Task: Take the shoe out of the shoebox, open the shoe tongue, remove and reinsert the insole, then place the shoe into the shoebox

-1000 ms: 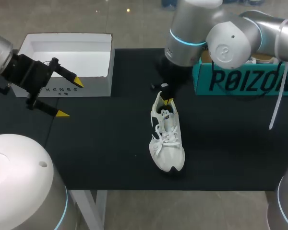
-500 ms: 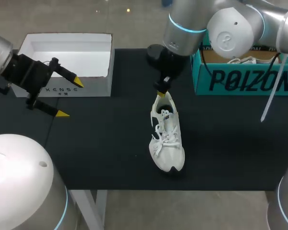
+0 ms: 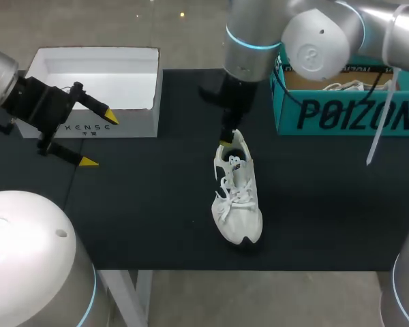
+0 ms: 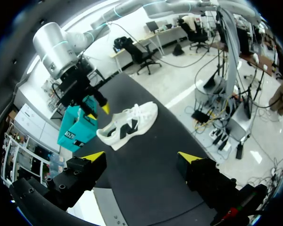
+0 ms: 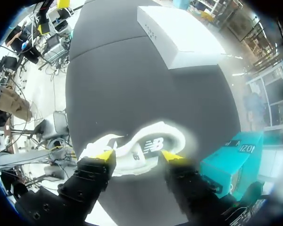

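White shoe (image 3: 237, 196) out of any box, upright on its sole near the middle of the black table (image 3: 157, 204), toe toward the front edge, heel toward the rear, laces tied across the top and collar opening facing up. Right gripper (image 5: 137, 156) poised directly over the heel end, fingers spread with a plain gap between the yellow tips, nothing clamped; in the right wrist view, the shoe seen beyond and between the two tips; in the head view, one tip just beside the heel collar, contact not discernible. Right arm entering from the right rear and crossing above the teal box (image 3: 347, 112). Left gripper (image 3: 100, 139) held above the left edge of the table, well apart from the shoe, fingers likewise spread wide and holding nothing, tips pointing toward the table's middle. White box (image 3: 95, 88) at the rear left corner, lid off, open side up, just behind the left gripper's upper tip as seen from the head view. Teal box at the rear right corner, also open, with something white and laced visible inside, too hidden to identify further.
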Tool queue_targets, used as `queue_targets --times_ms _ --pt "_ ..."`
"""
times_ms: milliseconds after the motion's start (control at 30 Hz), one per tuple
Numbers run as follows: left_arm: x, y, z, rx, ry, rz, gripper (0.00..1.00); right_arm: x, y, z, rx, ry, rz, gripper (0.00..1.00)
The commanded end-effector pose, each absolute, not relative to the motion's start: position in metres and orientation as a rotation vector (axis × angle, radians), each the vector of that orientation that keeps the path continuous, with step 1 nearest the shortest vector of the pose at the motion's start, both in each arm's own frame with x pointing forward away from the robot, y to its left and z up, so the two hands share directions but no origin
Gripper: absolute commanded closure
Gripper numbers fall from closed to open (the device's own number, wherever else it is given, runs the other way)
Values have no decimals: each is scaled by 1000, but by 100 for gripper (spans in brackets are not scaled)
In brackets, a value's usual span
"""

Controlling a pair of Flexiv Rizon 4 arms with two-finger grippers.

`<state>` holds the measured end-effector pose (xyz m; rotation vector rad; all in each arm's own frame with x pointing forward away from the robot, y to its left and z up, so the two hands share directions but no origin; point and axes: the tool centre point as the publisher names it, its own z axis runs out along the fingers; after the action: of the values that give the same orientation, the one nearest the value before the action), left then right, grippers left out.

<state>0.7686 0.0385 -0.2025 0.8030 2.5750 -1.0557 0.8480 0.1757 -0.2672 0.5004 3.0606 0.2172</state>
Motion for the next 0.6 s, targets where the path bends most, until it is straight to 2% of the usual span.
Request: queue_targets --times_ms 33,400,600 --pt "768 39 -202 804 2579 -1050 0 849 177 -268 504 3062 213 0" --pt "768 39 -202 804 2579 -1050 0 849 177 -268 504 3062 213 0" --pt "768 39 -202 804 2579 -1050 0 868 171 -278 435 3069 170 0"
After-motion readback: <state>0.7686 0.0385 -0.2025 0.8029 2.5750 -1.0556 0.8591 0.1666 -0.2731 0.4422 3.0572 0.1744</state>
